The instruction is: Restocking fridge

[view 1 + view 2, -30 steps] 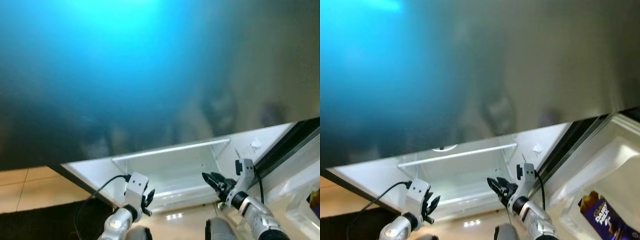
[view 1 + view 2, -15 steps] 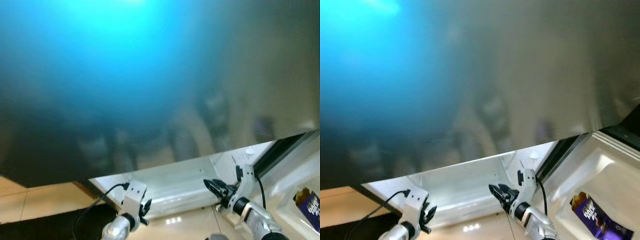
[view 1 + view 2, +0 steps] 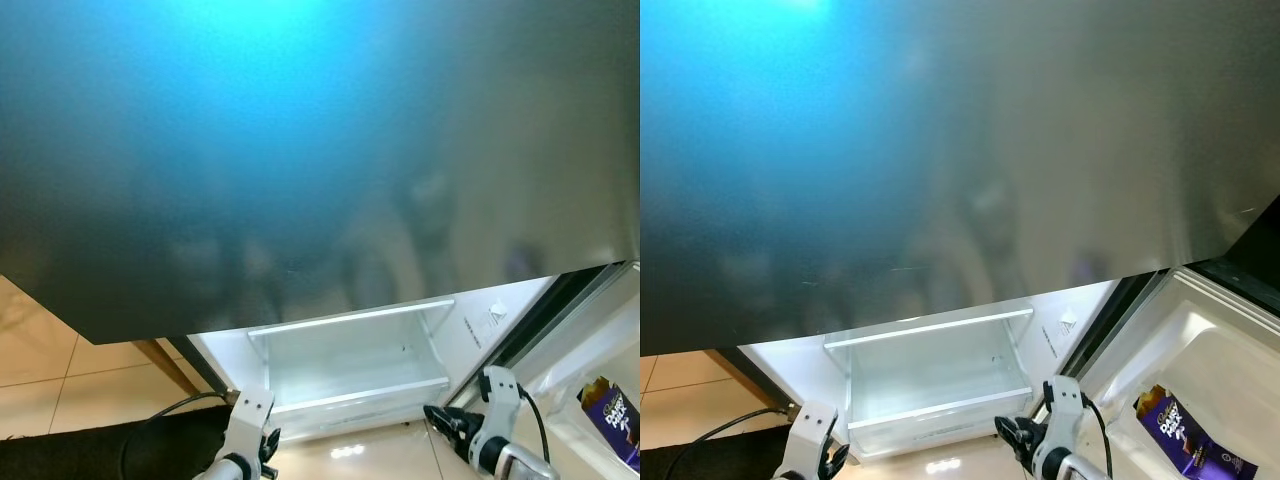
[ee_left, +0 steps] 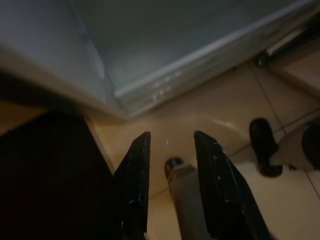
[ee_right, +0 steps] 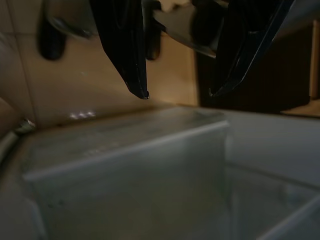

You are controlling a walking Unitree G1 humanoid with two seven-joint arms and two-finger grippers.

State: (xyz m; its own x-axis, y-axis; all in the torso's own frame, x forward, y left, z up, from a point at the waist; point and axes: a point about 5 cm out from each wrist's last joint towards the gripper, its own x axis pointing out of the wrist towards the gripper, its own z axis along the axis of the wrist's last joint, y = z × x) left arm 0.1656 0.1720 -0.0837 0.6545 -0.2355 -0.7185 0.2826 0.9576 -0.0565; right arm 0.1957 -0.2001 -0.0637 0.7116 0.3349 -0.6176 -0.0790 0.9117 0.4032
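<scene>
Lower now, right end effector (image 3: 446, 420) below door bin (image 3: 350, 360)

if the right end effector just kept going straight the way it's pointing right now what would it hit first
Most likely the tiled floor. In the right wrist view the right end effector, fingers apart and empty, aims past the clear fridge drawer at the tiles beyond it. Depth is unclear, so it may clip the drawer's rim.

floor (image 3: 40, 350): glossy beige tiles, lower left and below the scene | mat (image 3: 90, 450): dark, on floor at bottom left | cable (image 3: 710, 428): black, running over floor and mat | wooden leg (image 3: 165, 365): slanted, standing on tiles beside mat
</scene>
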